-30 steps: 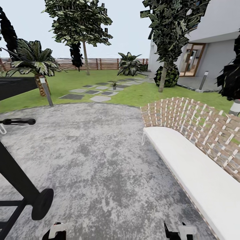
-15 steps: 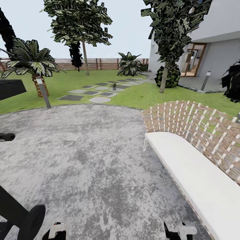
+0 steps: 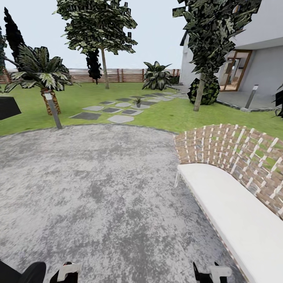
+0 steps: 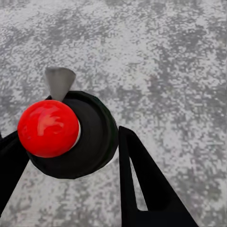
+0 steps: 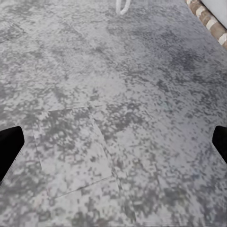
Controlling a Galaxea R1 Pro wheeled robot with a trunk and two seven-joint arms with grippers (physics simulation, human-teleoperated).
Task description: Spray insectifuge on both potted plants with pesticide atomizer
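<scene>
Far ahead, one small potted plant with spiky green leaves stands among the grey stepping stones on the garden lawn. The pesticide atomizer is in my left gripper. My left gripper and right gripper peek in at the lower edge of the head view, low over the round grey patio. In the left wrist view the left gripper is closed on the black atomizer with its red knob. The right gripper is open over bare paving.
A long white bench with a woven brown back curves along the patio's right side. Grey bollard lights stand at the patio's edge and by the house. A palm, trees and the slat fence border the lawn. Something black sits at the lower left.
The whole head view has shifted, so the camera moved. The black frame at the left has slid almost out of the picture, and the bench now lies a little further right and lower.
</scene>
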